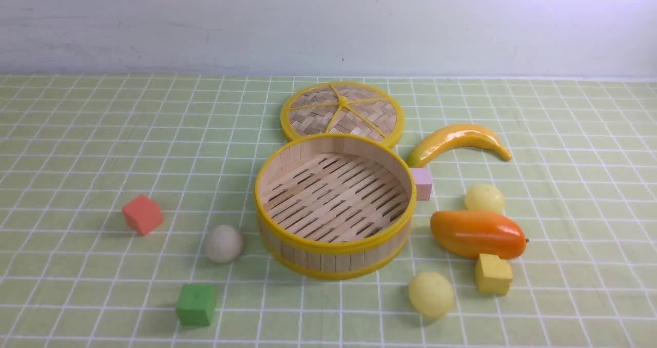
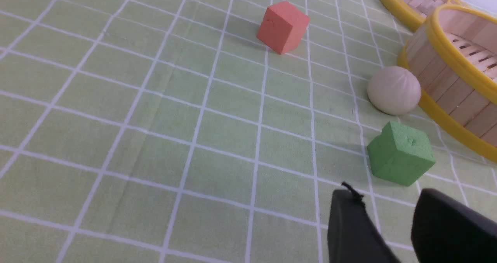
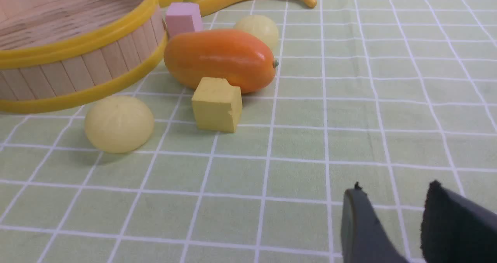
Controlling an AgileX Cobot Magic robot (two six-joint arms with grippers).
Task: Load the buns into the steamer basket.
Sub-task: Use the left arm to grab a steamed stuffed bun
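Observation:
The steamer basket (image 1: 334,245) stands empty in the middle of the table. An off-white bun (image 1: 224,243) lies to its left. One pale yellow bun (image 1: 431,294) lies at its front right, another (image 1: 484,198) behind the mango. Neither arm shows in the front view. In the left wrist view my left gripper (image 2: 388,201) is open over bare cloth, short of the green cube (image 2: 401,153) and the off-white bun (image 2: 393,90). My right gripper (image 3: 392,193) is open and empty, well away from the nearer yellow bun (image 3: 119,123) and the basket (image 3: 77,45).
The woven lid (image 1: 342,113) lies behind the basket. A banana (image 1: 457,141), a pink cube (image 1: 423,183), an orange mango (image 1: 477,233) and a yellow cube (image 1: 493,273) crowd the right side. A red cube (image 1: 142,214) and the green cube (image 1: 196,304) sit left.

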